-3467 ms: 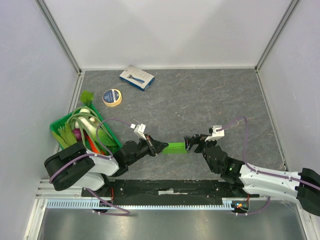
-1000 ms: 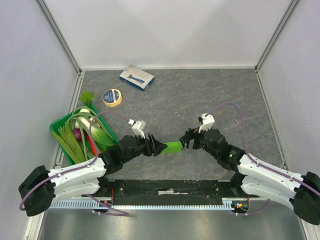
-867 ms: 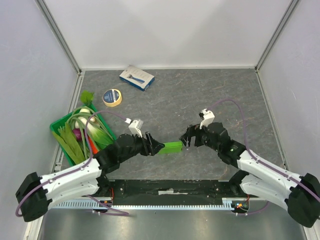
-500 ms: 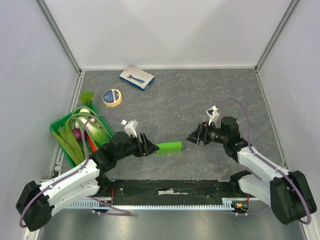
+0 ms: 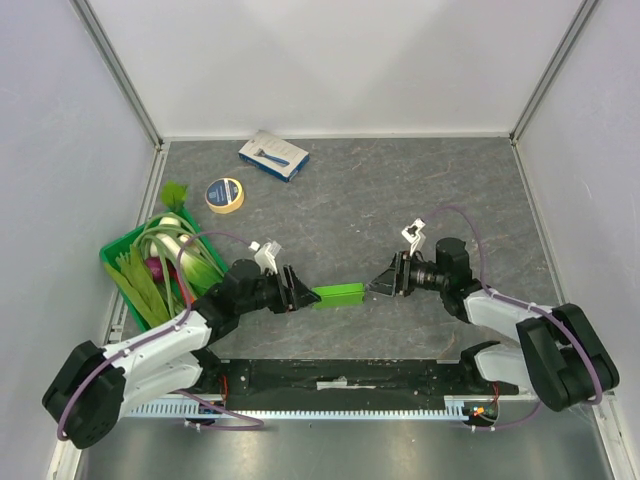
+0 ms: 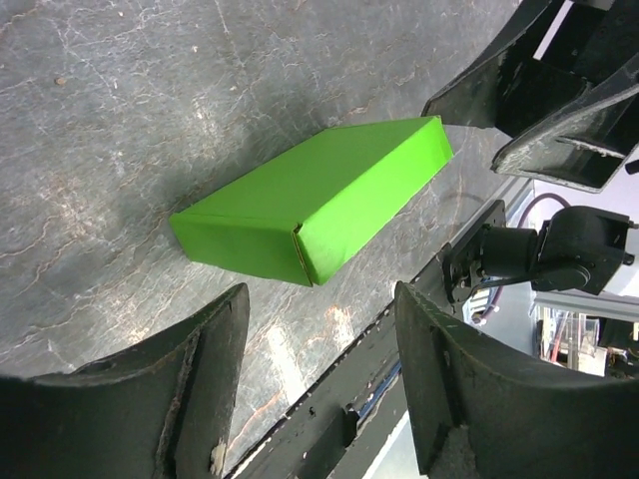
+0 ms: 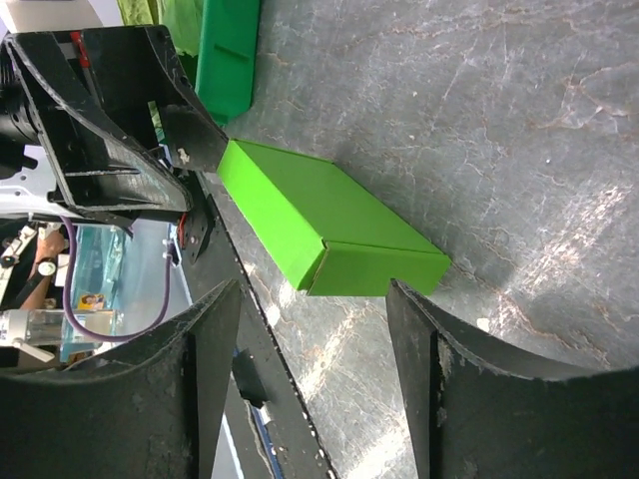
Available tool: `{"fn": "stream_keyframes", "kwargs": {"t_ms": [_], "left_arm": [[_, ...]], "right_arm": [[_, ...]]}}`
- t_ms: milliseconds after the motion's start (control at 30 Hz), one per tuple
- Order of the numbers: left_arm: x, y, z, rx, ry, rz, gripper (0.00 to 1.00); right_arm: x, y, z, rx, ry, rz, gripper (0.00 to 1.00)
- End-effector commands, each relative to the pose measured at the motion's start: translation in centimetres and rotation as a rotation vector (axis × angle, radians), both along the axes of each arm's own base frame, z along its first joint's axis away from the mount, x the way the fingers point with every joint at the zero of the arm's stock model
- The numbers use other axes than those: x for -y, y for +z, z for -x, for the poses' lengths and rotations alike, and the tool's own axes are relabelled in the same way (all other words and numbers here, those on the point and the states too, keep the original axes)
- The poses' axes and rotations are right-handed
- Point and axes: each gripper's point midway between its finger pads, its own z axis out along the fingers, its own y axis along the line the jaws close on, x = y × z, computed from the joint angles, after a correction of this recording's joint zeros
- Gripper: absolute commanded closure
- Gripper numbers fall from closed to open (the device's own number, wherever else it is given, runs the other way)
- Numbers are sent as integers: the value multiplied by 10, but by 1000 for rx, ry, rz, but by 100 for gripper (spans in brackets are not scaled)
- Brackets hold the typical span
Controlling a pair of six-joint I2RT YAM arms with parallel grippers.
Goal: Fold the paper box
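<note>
The paper box (image 5: 338,294) is a closed, flat lime-green cuboid lying on the grey table between my two grippers. My left gripper (image 5: 300,297) is open just off its left end. In the left wrist view the paper box (image 6: 319,205) lies beyond the left gripper (image 6: 321,311), untouched. My right gripper (image 5: 378,286) is open close to the box's right end. In the right wrist view the paper box (image 7: 310,225) sits just ahead of the right gripper (image 7: 315,321), with nothing between the fingers.
A green plastic crate (image 5: 120,250) of vegetables stands at the left, also in the right wrist view (image 7: 225,60). A tape roll (image 5: 225,195) and a blue-and-white carton (image 5: 273,155) lie at the back. A black rail (image 5: 340,375) runs along the near edge.
Both grippers have come off the box's ends. The left one drew back to the left. The right one pulled away to the right, then came back close. The box shifted slightly left.
</note>
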Motion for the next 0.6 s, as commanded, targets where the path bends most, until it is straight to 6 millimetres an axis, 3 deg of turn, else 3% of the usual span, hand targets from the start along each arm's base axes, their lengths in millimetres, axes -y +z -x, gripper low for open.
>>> {"fn": "stream_keyframes", "kwargs": {"t_ms": [0, 100, 333, 567], "left_arm": [[10, 21, -10, 38, -12, 66, 33], [10, 18, -14, 35, -4, 54, 33], [8, 12, -19, 31, 6, 46, 39], [9, 14, -24, 45, 2, 48, 33]], "right_arm": [[-10, 9, -4, 27, 36, -42, 34], [-13, 6, -7, 22, 35, -32, 41], [-23, 4, -8, 26, 54, -17, 43], [-22, 1, -9, 17, 40, -5, 44]]}}
